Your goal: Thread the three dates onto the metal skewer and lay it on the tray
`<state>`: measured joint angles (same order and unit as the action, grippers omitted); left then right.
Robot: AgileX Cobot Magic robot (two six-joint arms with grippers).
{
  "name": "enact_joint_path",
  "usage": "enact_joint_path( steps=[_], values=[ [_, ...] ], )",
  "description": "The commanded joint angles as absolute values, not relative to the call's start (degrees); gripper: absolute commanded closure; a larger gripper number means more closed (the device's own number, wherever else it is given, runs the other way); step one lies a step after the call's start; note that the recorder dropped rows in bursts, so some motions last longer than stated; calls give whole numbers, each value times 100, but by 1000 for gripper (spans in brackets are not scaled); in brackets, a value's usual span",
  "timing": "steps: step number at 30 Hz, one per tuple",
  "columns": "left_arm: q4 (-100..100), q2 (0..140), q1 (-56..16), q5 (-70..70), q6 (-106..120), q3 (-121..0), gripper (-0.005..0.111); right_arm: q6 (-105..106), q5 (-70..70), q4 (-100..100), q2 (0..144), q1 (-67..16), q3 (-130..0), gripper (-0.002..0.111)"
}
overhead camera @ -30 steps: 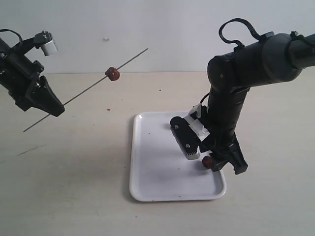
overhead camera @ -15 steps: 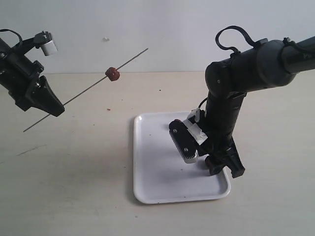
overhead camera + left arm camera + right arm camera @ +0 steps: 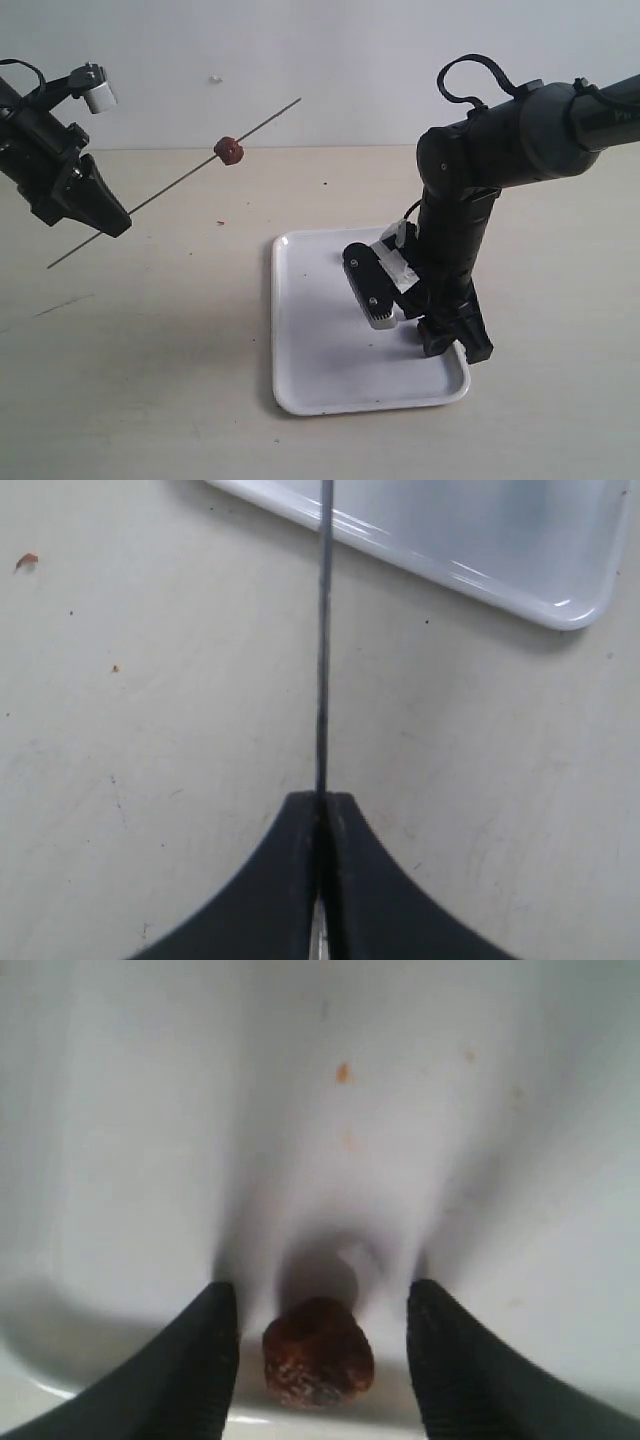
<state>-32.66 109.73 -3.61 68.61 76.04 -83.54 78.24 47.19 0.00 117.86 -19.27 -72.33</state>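
Observation:
My left gripper (image 3: pixel 118 225) is shut on the metal skewer (image 3: pixel 170 186) near its lower end and holds it slanting up over the table. One date (image 3: pixel 229 150) is threaded on it past the middle. The left wrist view shows the skewer (image 3: pixel 323 630) running out from the shut gripper (image 3: pixel 322 798) toward the tray (image 3: pixel 470 540). My right gripper (image 3: pixel 455 345) reaches down into the tray (image 3: pixel 310 330) at its near right corner. In the right wrist view it stands open (image 3: pixel 322 1290) with a second date (image 3: pixel 318 1352) between its fingers, against the tray's rim. A third date is out of view.
A few reddish crumbs (image 3: pixel 220 222) lie on the beige table between the skewer and the tray, and one crumb (image 3: pixel 26 560) shows in the left wrist view. Small stains mark the tray floor (image 3: pixel 343 1073). A white wall closes the back.
My right gripper has come down at the tray's near right corner and now straddles the date. The tray has shifted slightly to the right. The left arm and skewer have not moved.

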Motion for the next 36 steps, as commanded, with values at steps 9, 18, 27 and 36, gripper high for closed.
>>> enact_joint_path(
  steps=[9,18,27,36],
  values=[
    [-3353,10961,-342,6865,7623,-8335,107,7362,4777,161,11785,-1935,-7236,68],
    [-3364,10961,-342,6863,7623,-8335,107,6823,4566,599,11623,-1935,-7236,69],
    [-3378,10961,-342,6863,7623,-8335,107,6097,4345,614,11325,-1935,-7236,69],
    [-3378,10961,-342,6839,7623,-8335,107,2139,5373,537,10920,-1935,-7236,69]
  ],
)
